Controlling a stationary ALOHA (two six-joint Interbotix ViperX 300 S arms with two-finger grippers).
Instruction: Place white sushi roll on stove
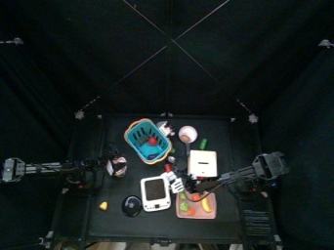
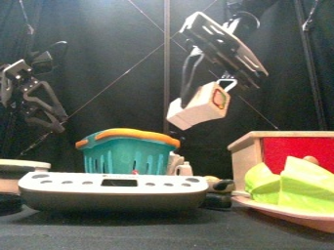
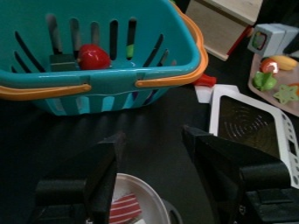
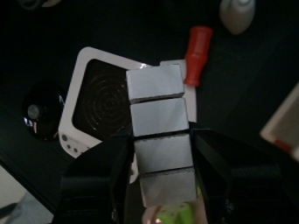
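Right wrist view: right tool (image 4: 158,150) pinching white sushi roll (image 4: 158,118), held in air above stove (image 4: 103,103), toward worktop's front edge. Pickup done; lowering and release left. Left tool (image 3: 149,140) spread, empty, beside basket (image 3: 117,83).

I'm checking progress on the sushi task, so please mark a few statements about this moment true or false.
1. The right gripper holds the white sushi roll in its jaws. True.
2. The roll already lies on the stove. False: it is held up in the air, off the stove.
3. A red item lies inside the teal basket. True.
4. The basket's handles are pink. False: they are orange.
5. The left gripper is clamped on the basket. False: its jaws stand open, apart from the basket.
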